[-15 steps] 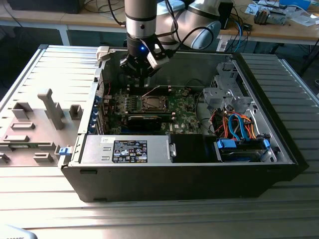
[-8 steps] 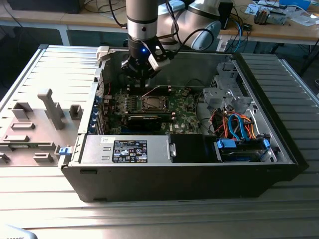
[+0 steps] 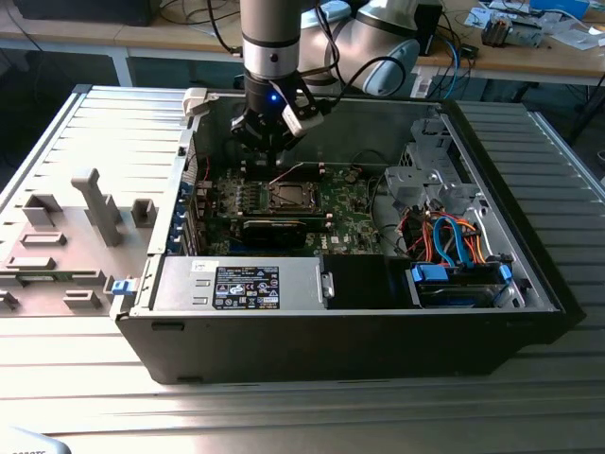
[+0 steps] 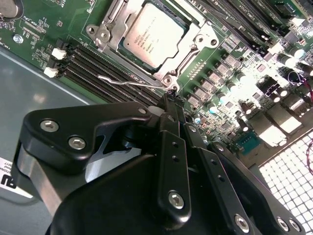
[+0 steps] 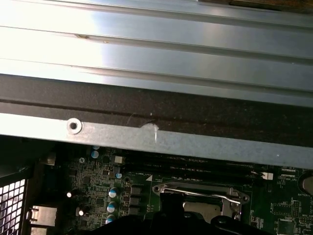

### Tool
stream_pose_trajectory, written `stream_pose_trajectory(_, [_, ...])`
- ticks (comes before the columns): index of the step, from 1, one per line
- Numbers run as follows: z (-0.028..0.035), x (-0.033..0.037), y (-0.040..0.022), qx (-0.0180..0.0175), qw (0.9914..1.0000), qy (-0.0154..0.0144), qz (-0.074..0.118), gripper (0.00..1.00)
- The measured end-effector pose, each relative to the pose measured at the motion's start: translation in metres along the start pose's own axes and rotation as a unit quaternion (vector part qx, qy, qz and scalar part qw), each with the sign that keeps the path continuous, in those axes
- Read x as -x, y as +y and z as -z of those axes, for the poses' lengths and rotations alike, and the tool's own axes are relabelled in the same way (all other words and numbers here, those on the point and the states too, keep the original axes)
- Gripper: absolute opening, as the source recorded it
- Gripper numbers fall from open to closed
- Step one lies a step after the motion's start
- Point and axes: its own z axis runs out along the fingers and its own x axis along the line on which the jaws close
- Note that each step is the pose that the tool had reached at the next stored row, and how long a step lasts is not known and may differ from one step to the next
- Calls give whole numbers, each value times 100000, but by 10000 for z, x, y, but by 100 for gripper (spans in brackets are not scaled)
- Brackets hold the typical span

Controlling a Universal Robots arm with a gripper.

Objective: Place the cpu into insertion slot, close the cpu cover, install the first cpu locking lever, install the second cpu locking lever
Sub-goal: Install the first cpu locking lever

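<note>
The cpu (image 4: 154,32) lies flat in the insertion slot (image 3: 288,196) on the green board. The silvery cpu cover (image 4: 196,47) is down around it, framing its pale metallic face. A thin wire locking lever (image 4: 128,82) runs along one side of the socket, and it also shows in the first wrist view as the lever (image 5: 195,192). My gripper (image 4: 169,100) hovers just off the socket's corner, its black fingers pressed together, tips close to the lever's end; I cannot tell whether they touch it. In the exterior view the gripper (image 3: 275,159) hangs just behind the socket.
The open computer case (image 3: 312,340) has tall walls around the board. Memory slots (image 4: 85,63) lie right beside the lever. A black card (image 3: 274,230) sits in front of the socket, and drive cages with blue and orange cables (image 3: 449,236) are to the exterior view's right.
</note>
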Motion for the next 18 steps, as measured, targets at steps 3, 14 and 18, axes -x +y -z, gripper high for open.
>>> stream_pose_trajectory(3, [-2,3,0,4,100000,1,13,11])
stream_pose_trajectory(14, [-38,21,-3,4,100000,0,68,11])
stream_pose_trajectory(18, [-47,22,-3,-3,99991,-46,-1327,11])
